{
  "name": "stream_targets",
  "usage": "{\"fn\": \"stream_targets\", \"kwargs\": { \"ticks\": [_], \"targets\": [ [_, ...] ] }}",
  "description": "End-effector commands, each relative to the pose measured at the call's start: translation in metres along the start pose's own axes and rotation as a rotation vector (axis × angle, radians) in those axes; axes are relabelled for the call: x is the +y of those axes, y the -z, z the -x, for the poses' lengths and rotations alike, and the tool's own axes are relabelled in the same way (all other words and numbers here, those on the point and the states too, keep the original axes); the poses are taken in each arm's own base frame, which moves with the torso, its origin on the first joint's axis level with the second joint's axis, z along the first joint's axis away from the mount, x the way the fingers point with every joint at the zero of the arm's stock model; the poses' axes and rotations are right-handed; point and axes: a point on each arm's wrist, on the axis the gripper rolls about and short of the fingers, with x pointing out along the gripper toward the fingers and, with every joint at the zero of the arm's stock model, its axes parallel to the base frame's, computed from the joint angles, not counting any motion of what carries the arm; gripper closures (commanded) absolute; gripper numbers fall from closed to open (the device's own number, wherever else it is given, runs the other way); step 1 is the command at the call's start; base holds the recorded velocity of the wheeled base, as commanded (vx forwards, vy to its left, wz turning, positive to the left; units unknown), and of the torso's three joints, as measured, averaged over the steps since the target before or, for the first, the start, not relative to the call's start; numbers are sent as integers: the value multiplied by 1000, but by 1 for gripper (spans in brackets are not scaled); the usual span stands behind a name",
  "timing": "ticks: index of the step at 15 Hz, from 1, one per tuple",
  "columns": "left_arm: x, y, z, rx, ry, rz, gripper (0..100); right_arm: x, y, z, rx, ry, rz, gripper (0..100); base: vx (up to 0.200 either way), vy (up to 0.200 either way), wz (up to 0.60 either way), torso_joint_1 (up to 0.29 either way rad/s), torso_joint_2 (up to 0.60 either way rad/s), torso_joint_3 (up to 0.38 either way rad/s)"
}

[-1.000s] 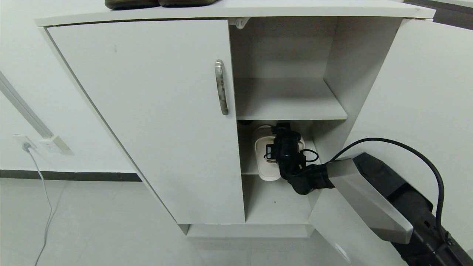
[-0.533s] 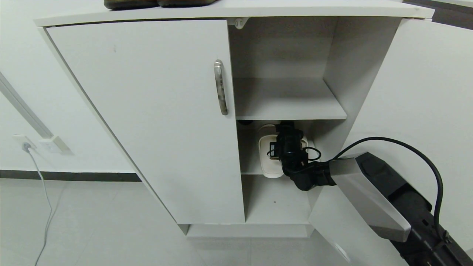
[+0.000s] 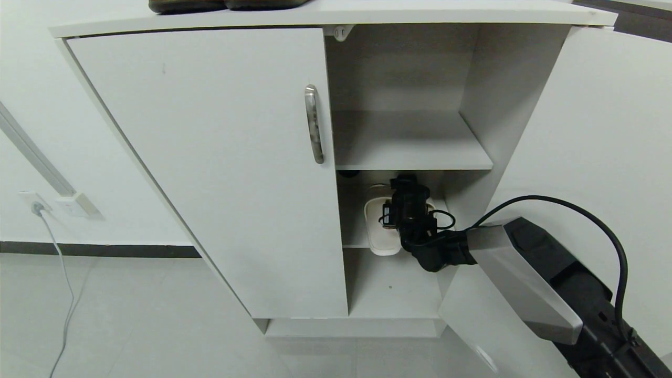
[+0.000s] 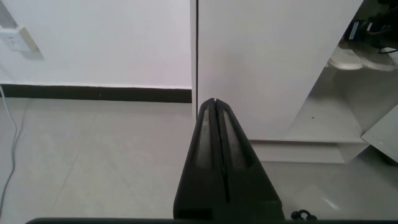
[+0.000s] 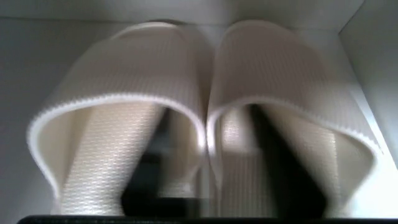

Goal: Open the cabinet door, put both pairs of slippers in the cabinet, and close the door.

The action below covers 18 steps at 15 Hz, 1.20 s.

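Observation:
A pair of white slippers [image 3: 379, 231] rests on the cabinet's middle shelf [image 3: 353, 242], heels sticking out over its front edge. My right gripper [image 3: 407, 202] reaches into that compartment from the right and is opening to let go of the pair. In the right wrist view one dark finger [image 5: 155, 174] sits inside each slipper [image 5: 124, 124], releasing their adjoining sides. A dark pair of slippers [image 3: 226, 4] lies on top of the cabinet. The right door [image 3: 604, 131] stands wide open; the left door [image 3: 210, 157] is closed. My left gripper [image 4: 215, 102] is shut and empty, low over the floor before the cabinet.
The upper shelf [image 3: 409, 142] and the bottom compartment [image 3: 388, 289] hold nothing. The left door's metal handle [image 3: 314, 123] is beside the opening. A wall socket with a cable [image 3: 37, 207] sits at the left. Tiled floor [image 3: 131, 315] lies in front.
My right gripper carried the white slippers deeper onto the middle shelf, then shifted them slightly back toward the left. The doors and the dark pair have not moved.

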Motion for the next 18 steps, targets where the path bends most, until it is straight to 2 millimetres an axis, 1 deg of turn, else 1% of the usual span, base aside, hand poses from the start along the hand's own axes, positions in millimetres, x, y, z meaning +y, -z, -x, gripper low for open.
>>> {"fn": "stream_targets", "kwargs": {
  "ticks": [1,3,4,7,9,10,11,12,13,14,15,16,17,18],
  "targets": [
    [0,0,0,1,-1,0,100,1,2,1,8,-2,5,0,0,0,0,0,0,0],
    [0,0,0,2,-1,0,100,2,4,5,12,1,7,0,0,0,0,0,0,0],
    [0,0,0,2,-1,0,100,1,-1,10,4,-3,-2,0,0,0,0,0,0,0],
    [0,0,0,1,-1,-2,100,6,-13,43,7,-39,-13,0,0,0,0,0,0,0],
    [0,0,0,1,1,-2,100,3,-20,63,-8,-42,-20,0,0,0,0,0,0,0],
    [0,0,0,2,1,-2,100,-1,-24,81,-19,-55,-27,0,0,0,0,0,0,0],
    [0,0,0,2,1,0,100,-3,-27,94,-19,-69,-25,0,0,0,0,0,0,0],
    [0,0,0,2,1,-2,100,-6,-24,113,2,-85,-13,0,0,0,0,0,0,0],
    [0,0,0,2,3,-2,100,-7,-24,120,5,-93,-12,0,0,0,0,0,0,0],
    [0,0,0,2,3,-5,100,-14,-24,147,4,-117,-16,0,0,0,0,0,0,0],
    [0,0,0,2,4,-8,100,-20,-23,166,8,-134,-14,0,0,0,0,0,0,0],
    [0,0,0,2,4,-8,100,-25,-21,179,12,-147,-12,0,0,0,0,0,0,0],
    [0,0,0,2,4,-8,100,-31,-20,200,14,-171,-7,0,0,0,0,0,0,0],
    [0,0,0,2,6,-8,100,-33,-20,204,17,-174,-4,0,0,0,0,0,0,0]
  ]
}}
